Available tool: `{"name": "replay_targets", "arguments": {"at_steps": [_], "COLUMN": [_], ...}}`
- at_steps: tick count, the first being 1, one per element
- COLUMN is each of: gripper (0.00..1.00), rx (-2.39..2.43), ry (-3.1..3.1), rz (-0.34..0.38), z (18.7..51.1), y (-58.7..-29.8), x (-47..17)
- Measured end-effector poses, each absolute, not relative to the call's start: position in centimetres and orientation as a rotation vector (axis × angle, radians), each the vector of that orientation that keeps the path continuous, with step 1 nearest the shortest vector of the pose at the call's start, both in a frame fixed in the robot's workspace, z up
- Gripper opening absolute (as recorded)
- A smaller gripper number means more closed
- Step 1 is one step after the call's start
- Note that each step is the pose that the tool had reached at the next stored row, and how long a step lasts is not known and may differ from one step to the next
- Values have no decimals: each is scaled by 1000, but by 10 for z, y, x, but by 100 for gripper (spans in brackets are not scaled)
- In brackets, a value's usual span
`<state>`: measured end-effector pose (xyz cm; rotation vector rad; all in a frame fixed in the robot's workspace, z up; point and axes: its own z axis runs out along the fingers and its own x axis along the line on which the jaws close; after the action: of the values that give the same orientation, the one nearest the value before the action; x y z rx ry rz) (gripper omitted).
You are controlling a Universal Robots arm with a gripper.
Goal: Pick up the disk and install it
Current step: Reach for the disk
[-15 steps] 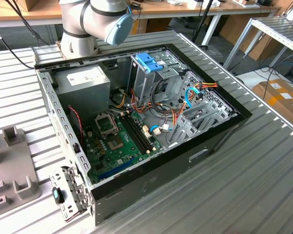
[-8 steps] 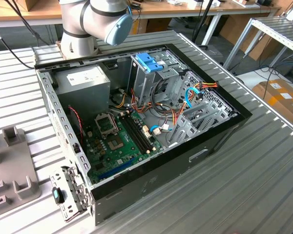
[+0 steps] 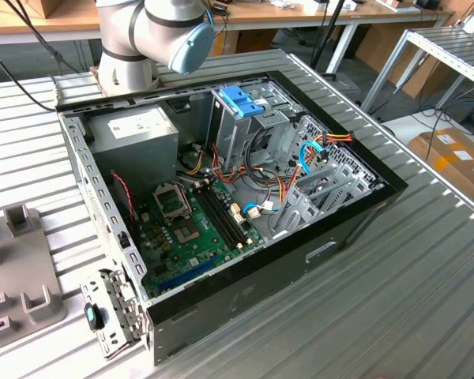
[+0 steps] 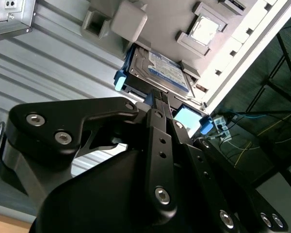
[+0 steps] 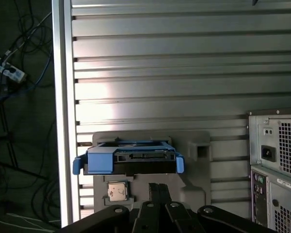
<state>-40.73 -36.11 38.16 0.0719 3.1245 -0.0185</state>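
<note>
You have the black gripper [image 5: 158,186] closed on nothing, just short of the grey metal disk with blue plastic side rails [image 5: 131,158], which sits cradled in a flat grey holder [image 5: 196,141] on the ribbed aluminium table [image 5: 160,48], presumably to keep it steady for grasping.

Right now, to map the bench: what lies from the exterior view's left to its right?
Grey holder block → grey power supply box → blue latch → cardboard box.
</note>
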Motion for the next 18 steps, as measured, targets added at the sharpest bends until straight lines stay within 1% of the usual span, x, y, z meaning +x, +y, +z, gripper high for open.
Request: {"name": "replay_targets", "arguments": {"at_steps": [18], "gripper": [11], "rx": [72], "ry": [3125], "rz": [-18], "z": [381], "y": [-361], "x": [-416]}}
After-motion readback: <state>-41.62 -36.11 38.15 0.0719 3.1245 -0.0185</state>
